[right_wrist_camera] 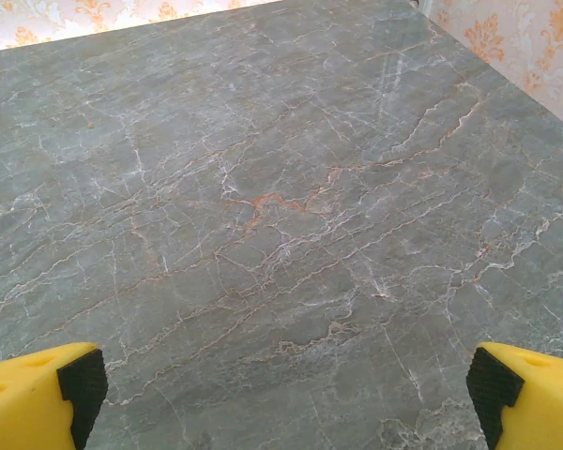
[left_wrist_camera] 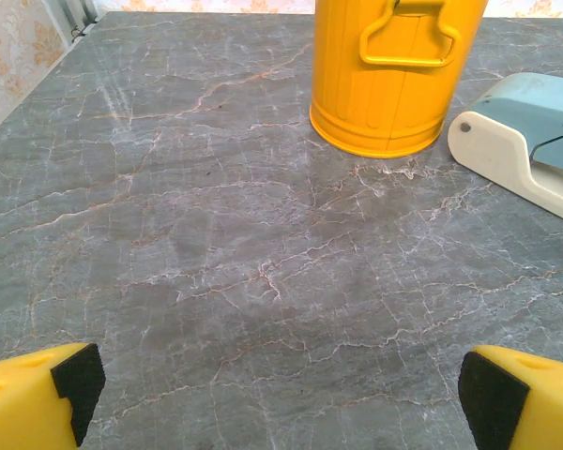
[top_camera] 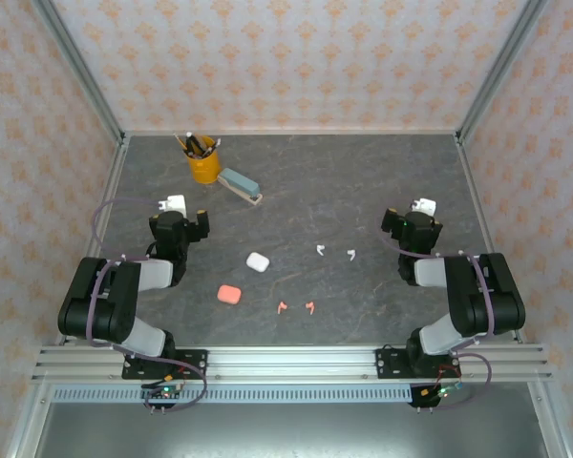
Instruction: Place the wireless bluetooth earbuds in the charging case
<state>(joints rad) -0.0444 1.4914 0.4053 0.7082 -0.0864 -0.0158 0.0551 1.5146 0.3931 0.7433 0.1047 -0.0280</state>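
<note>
Both arms are seen folded back near the front edge of the grey marbled tabletop (top_camera: 363,191). The left gripper (top_camera: 179,218) (left_wrist_camera: 281,389) is held wide open over bare stone, its yellow, black-padded fingers (left_wrist_camera: 38,398) spread well apart with nothing between them. Ahead of it, a yellow metal can (left_wrist_camera: 385,75) and a teal-and-cream stapler (left_wrist_camera: 525,141) are set just beside each other. The right gripper (top_camera: 415,218) (right_wrist_camera: 281,389) is likewise spread open and empty.

Mid-table, a white pebble-shaped charging case (top_camera: 258,261) is laid near a salmon-pink pebble-shaped charging case (top_camera: 229,294). To their right are found a first white stemmed earbud (top_camera: 321,250) and a second white stemmed earbud (top_camera: 350,254). Nearer the front are a first salmon-pink earbud (top_camera: 282,306) and a second salmon-pink earbud (top_camera: 310,307). All four are left out on the stone, apart from the cases.
</note>
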